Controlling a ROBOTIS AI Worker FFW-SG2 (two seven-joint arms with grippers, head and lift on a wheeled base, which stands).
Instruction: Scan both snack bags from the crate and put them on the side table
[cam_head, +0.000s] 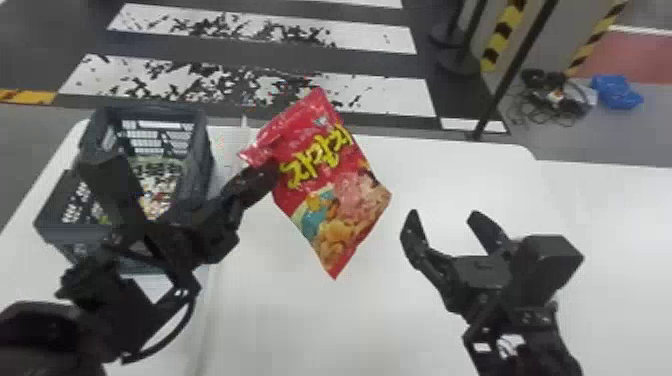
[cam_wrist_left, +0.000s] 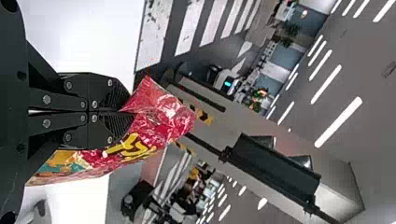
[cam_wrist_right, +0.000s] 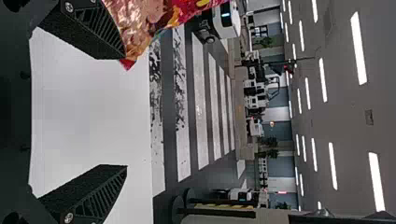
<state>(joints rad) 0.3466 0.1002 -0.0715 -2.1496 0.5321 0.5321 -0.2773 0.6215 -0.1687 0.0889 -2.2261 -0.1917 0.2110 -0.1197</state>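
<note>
Head view: the left claw is pressed together on the edge of the red snack bag, which is held tilted above the tabletop, right of the crate; gripping there leaves the printed body exposed, presumably for scanning or transfer. The right claw stands spread to the near right of the bag, a position judged suitable for receiving its free end.

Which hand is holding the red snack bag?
The left hand, its fingers closed on the bag; the right hand is open and empty.
</note>
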